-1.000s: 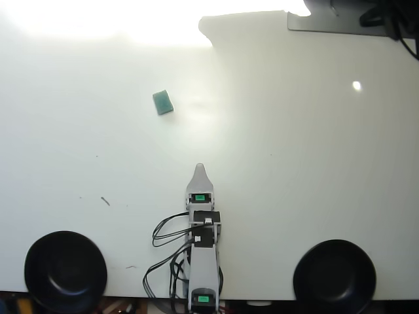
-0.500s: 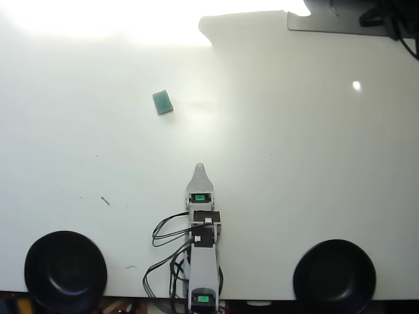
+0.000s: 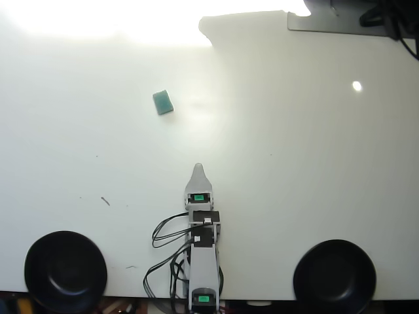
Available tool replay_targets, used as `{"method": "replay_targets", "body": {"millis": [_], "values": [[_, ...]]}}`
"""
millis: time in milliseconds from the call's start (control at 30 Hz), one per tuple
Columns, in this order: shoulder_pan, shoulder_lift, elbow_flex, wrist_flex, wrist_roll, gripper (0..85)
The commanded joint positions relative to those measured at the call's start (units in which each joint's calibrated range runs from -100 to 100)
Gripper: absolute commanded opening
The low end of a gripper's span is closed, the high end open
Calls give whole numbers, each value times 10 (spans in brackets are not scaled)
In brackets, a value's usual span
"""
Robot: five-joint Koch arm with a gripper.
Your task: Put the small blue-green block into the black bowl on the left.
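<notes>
Nothing of the task looks done: in the overhead view the block (image 3: 163, 102) lies alone on the white tabletop (image 3: 294, 163), up and to the left of the arm, well apart from everything else. The hand (image 3: 198, 171) rests low near the middle, pointing up the picture toward the far edge, empty; only one tapered tip shows from above, so whether it is spread or pressed together I cannot tell. The left bowl (image 3: 65, 269) sits at the bottom left corner and looks empty; a right bowl (image 3: 334, 273) sits at the bottom right. Still to do, as I judge it: reach, grasp, carry back and down to the left, release. The block is a short rectangle, its long axis running up-down in the view, tilted slightly so the upper end leans left
</notes>
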Motion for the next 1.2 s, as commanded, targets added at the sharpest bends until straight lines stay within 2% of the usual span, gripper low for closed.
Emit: {"method": "replay_targets", "body": {"millis": [0, 133, 233, 300, 367, 433, 600, 667, 733, 767, 800, 933, 1067, 1167], "values": [[0, -1, -11, -1, -28, 476], [2, -93, -9, -25, -38, 463], [6, -151, -7, -30, -63, 445], [7, -177, -5, -21, -86, 440], [7, -188, -5, 4, -124, 440], [11, -187, -6, 43, -140, 440], [26, -142, -2, 144, -144, 440], [30, -118, 8, 154, -162, 437], [35, -93, 27, 167, -173, 387], [36, -59, 29, 211, -221, 387], [36, -56, 30, 214, -225, 387], [45, 8, 64, 242, -297, 444], [53, 90, 114, 272, -339, 494], [55, 153, 149, 285, -362, 491]]}}
